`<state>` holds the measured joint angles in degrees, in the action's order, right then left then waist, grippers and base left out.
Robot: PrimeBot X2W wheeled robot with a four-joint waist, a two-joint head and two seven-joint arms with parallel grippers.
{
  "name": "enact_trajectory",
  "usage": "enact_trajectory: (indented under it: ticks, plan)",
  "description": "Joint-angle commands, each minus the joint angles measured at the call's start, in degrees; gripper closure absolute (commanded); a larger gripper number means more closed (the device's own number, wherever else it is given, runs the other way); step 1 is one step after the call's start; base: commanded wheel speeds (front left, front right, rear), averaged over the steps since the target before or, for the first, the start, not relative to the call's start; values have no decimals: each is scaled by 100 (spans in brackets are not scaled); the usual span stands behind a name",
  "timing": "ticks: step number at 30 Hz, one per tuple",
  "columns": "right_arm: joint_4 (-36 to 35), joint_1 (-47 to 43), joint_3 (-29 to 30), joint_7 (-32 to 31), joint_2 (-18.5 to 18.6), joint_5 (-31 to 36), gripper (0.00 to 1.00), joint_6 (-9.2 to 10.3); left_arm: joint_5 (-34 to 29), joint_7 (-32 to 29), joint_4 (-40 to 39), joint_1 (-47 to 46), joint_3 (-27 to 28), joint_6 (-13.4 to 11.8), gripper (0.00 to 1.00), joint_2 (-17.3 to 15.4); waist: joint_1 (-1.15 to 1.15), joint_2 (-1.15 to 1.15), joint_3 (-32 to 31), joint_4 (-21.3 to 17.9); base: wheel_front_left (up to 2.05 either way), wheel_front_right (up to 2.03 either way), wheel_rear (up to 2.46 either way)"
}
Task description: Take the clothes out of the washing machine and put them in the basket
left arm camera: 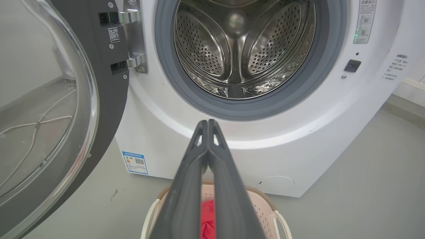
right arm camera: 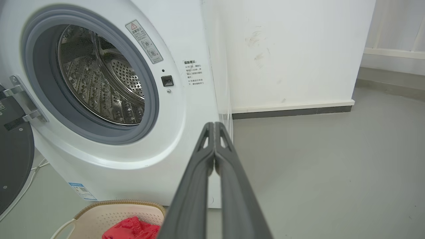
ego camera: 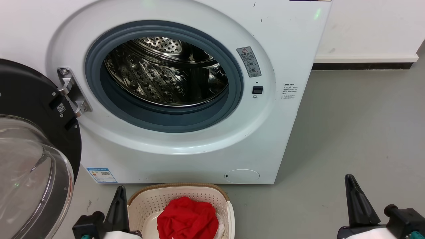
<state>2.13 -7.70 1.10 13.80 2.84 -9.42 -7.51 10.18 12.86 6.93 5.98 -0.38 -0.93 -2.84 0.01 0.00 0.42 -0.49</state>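
In the head view, the large white front-loading washing machine [ego camera: 289,49] stands with its round black-rimmed glass door [ego camera: 33,159] swung wide to the left. Its perforated steel drum [ego camera: 166,76] shows bare metal inside the grey rubber ring [ego camera: 166,121]. On the grey floor [ego camera: 352,132], just in front of the machine's foot, sits the small cream-white perforated plastic basket [ego camera: 146,202] with a brown rim. The soft red clothes [ego camera: 187,217] lie heaped in it, with a scrap of white at the heap's right side; I cannot tell whether the heap is one garment or two. The left end effector [ego camera: 120,192] hangs at the basket's left rim, and the right end effector [ego camera: 349,181] is well apart over bare floor. The left wrist view looks straight into the drum and shows steel paddles and holes, no cloth. This arm's own fingers are pressed together to the tips and carry nothing, with red showing in the basket below them. The right wrist view looks in from the side: the drum is bare as far as visible, the fingers are closed and empty, and red fabric lies in the basket. In my judgement the unloading is finished or nearly so; at most, the drum's hidden lower front is left to check.
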Motion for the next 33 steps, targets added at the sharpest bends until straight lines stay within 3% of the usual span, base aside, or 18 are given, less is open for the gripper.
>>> enact_trajectory:
  ticks: [1,33]
  plan:
    - [-40,123,-9,-37,56,-327,100,0,282,-50,-60,-160,43,37,100,-5,0,0,-1,2,0,0,0]
    - [422,636,1,-640,192,-3554,100,1,3327,-771,219,-583,290,350,100,-6,0,0,-7,14,0,0,0]
